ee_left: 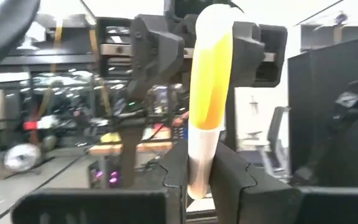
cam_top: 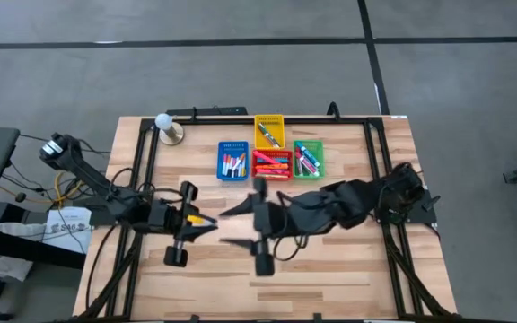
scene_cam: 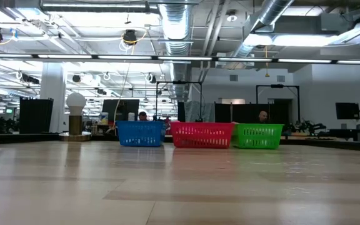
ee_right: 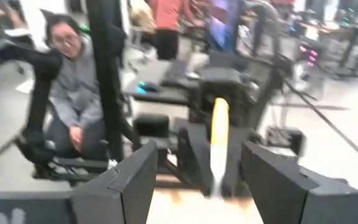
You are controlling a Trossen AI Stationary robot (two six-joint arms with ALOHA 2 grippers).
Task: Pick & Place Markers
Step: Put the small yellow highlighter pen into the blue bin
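A yellow-orange marker [ee_left: 210,93] with white ends is held above the table's middle by my left gripper [cam_top: 196,220], which is shut on it. My right gripper [cam_top: 230,225] faces it from the table's right and is open. Its fingers [ee_right: 129,180] stand on either side of the marker [ee_right: 219,137] with a gap on each side. More markers lie in the blue bin [cam_top: 233,160], yellow bin [cam_top: 269,130], red bin [cam_top: 272,164] and green bin [cam_top: 309,158] at the table's far middle. Neither gripper shows in the low view. My left gripper pinches the marker's white end [ee_left: 199,177] between its two fingers [ee_left: 232,180]. The fingers come roughly level from the table's left. The marker is lifted clear of the table, and its yellow-orange length [cam_top: 205,218] stands up from the fingertips.
A white ball on a round stand [cam_top: 166,126] sits at the far left of the table. The blue [scene_cam: 140,133], red [scene_cam: 203,134] and green [scene_cam: 259,135] bins stand in a row. A seated person [ee_right: 73,93] shows beyond the table's left side.
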